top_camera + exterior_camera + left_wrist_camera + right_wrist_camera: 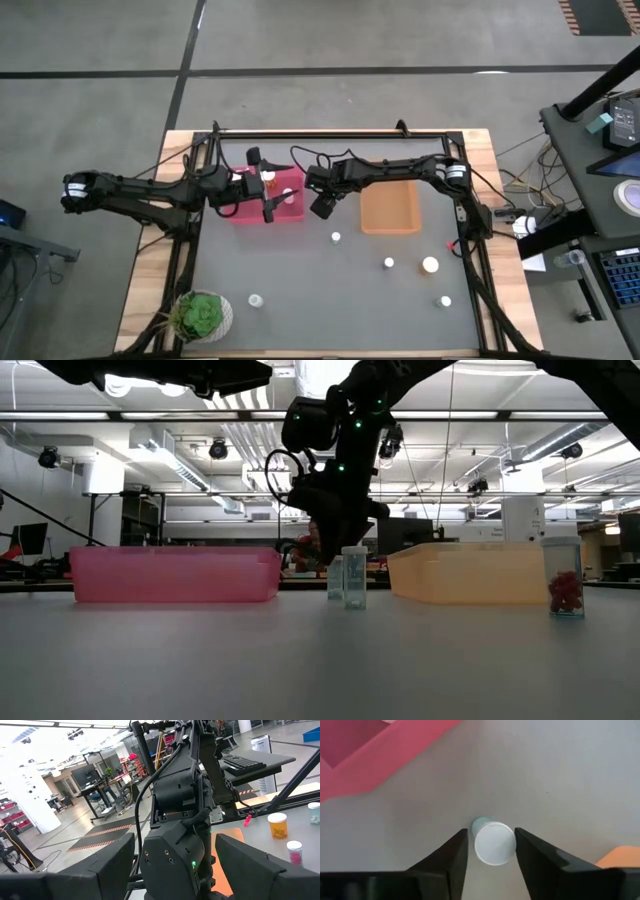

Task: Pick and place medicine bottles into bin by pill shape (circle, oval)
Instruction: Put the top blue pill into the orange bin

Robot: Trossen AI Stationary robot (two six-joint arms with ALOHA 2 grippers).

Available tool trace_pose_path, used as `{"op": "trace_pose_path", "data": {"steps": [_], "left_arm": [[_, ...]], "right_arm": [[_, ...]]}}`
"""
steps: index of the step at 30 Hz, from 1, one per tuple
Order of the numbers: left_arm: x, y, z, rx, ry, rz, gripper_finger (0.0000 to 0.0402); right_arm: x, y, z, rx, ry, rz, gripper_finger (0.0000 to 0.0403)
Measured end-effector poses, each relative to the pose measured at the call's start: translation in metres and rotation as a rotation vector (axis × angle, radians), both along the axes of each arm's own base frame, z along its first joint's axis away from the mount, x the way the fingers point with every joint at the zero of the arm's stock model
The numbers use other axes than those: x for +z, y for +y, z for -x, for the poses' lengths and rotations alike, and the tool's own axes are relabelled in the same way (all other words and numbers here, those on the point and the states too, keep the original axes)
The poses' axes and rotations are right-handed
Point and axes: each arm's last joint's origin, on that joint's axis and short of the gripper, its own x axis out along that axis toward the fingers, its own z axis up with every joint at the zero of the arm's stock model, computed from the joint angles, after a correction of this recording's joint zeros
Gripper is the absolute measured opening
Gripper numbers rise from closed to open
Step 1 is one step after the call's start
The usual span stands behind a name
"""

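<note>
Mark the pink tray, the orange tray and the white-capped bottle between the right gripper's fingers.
pink tray (175, 575): low view, front wall.
orange tray (390, 228): high view, near rim.
white-capped bottle (493, 843): right wrist view, cap top.

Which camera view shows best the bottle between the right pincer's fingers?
The right wrist view: the bottle sits centred between the open right pincer fingers, cap up. The low view shows a bottle under that arm, maybe the same. The high and left wrist views hide it.
</note>
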Motion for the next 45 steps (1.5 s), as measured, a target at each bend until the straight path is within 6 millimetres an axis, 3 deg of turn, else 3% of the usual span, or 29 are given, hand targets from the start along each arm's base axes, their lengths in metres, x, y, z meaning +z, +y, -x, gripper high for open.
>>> {"op": "trace_pose_path", "data": {"steps": [7,15,23,36,45], "left_arm": [[0.0,0.0,0.0,0.0,0.0,0.0,0.0262],[0.0,0.0,0.0,0.0,0.0,0.0,0.0262],[0.0,0.0,0.0,0.0,0.0,0.0,0.0262],[0.0,0.0,0.0,-0.001,-0.002,0.003,0.0262],[0.0,0.0,0.0,-0.001,-0.006,0.018,0.0262]], "right_arm": [[0.0,0.0,0.0,0.001,0.0,0.001,0.0111],[0.003,0.0,0.001,0.002,-0.003,0.001,0.0123],[0.04,0.003,0.014,0.007,-0.063,0.014,0.0117],[0.107,0.006,0.069,-0.015,-0.058,0.118,0.0116],[0.111,-0.007,0.115,-0.1,-0.066,0.116,0.0117]]}}
